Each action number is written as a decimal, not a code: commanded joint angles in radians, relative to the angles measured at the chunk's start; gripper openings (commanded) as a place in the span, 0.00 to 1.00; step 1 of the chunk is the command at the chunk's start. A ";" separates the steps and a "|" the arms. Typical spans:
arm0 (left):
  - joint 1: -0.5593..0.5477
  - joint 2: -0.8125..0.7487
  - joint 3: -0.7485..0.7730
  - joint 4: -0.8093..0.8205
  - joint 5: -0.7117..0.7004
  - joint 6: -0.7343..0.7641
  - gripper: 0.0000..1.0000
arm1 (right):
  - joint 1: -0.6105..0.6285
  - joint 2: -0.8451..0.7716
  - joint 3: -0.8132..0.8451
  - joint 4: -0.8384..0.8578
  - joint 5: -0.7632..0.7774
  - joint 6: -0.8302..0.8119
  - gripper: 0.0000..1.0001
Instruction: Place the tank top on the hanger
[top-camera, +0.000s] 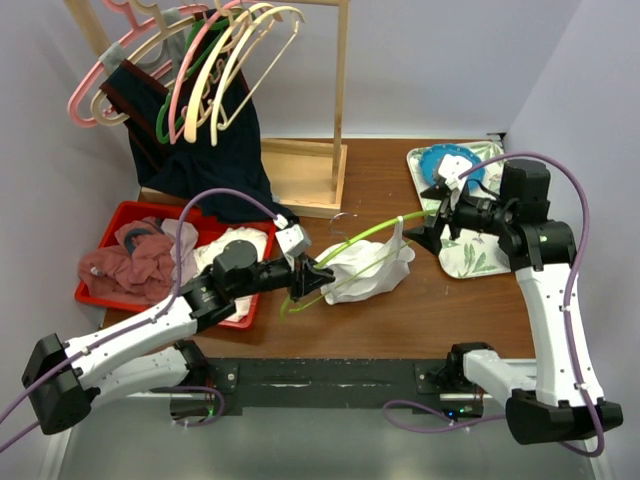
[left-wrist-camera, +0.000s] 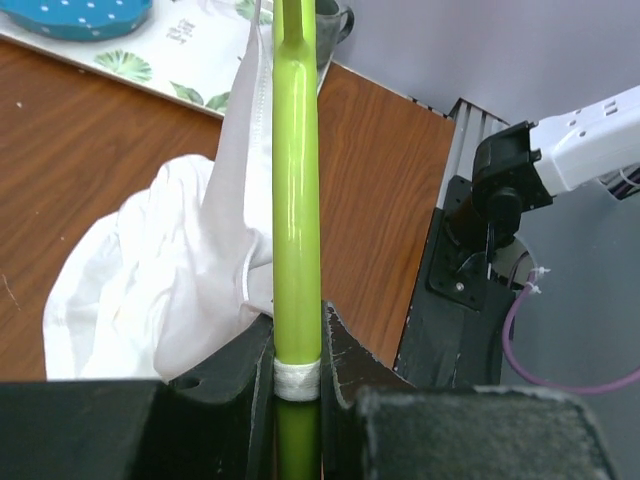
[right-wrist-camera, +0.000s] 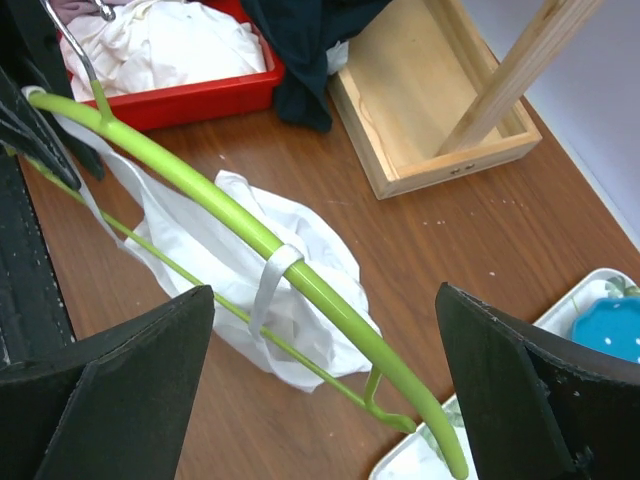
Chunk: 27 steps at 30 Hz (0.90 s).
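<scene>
We see one white tank top (top-camera: 368, 268) slumped on the wooden table (top-camera: 420, 310), both straps looped over one lime hanger (right-wrist-camera: 250, 235). Thin and limp, it looks light and best taken by a strap hem. Our left gripper (left-wrist-camera: 297, 370) pinches the hanger's end; our right gripper (right-wrist-camera: 320, 390) hangs spread wide, holding nothing.

hanger (left-wrist-camera: 296, 200) hook cut off, tank top (left-wrist-camera: 170, 270) hem hidden by left pincer (left-wrist-camera: 297, 375)
</scene>
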 joint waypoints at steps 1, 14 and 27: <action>0.004 -0.040 0.094 -0.071 -0.015 0.051 0.00 | 0.000 -0.010 0.057 -0.096 0.011 -0.066 0.98; 0.034 -0.155 0.451 -0.653 -0.519 -0.003 0.00 | -0.009 -0.044 0.037 0.111 0.261 0.318 0.99; 0.148 0.254 1.145 -0.864 -0.724 0.075 0.00 | -0.029 -0.058 -0.379 0.346 0.263 0.389 0.99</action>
